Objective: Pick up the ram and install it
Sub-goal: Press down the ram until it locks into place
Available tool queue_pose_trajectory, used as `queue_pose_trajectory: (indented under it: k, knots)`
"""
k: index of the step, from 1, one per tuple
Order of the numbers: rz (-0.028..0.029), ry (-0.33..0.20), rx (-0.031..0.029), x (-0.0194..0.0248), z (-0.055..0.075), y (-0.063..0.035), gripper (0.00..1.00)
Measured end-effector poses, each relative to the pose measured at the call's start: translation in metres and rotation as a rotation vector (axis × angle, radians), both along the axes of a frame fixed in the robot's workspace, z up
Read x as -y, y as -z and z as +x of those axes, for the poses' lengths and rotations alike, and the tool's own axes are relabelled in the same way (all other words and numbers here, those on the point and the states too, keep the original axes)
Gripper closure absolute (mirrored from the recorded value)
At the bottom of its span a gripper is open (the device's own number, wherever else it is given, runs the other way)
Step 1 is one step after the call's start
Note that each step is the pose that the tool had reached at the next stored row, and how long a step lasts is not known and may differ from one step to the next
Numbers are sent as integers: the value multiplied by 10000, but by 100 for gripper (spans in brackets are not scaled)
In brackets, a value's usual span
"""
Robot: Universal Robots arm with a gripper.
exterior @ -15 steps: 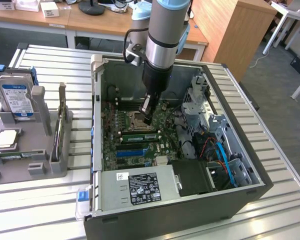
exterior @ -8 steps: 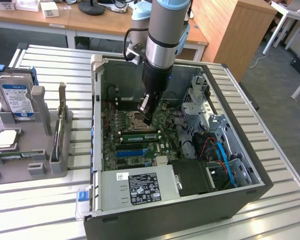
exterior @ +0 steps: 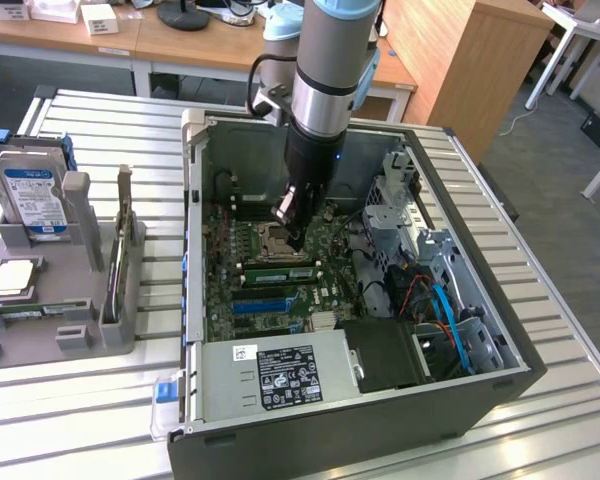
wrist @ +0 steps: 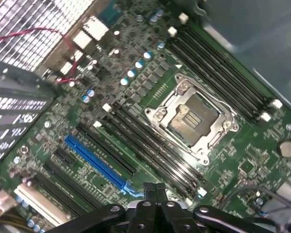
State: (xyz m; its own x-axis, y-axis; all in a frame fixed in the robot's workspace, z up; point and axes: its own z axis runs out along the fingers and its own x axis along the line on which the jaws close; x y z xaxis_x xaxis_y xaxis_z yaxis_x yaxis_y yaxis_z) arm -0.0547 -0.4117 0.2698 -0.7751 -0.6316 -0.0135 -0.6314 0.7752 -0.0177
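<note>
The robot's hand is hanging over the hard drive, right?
No. The hand hangs over the motherboard inside the open computer case; the hard drive stands in the grey rack outside it. The exterior view shows this.

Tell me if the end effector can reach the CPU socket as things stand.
Probably yes: the end effector hangs inside the open case just above the CPU socket, nothing between them.

I'm looking at a ribbed, pale metal surface (exterior: 560, 400) under even indoor light. Behind it stands a wooden desk (exterior: 180, 45) with small white boxes (exterior: 98, 18), and a wooden cabinet (exterior: 470, 60) sits toward the exterior view's right. The floor (exterior: 560, 160) is grey carpet.
</note>
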Motion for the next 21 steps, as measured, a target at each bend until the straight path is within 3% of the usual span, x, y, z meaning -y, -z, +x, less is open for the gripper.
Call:
queue_pose_trajectory:
  k: [21]
  knots:
    - [1, 3332, 0, 0, 0, 1, 89]
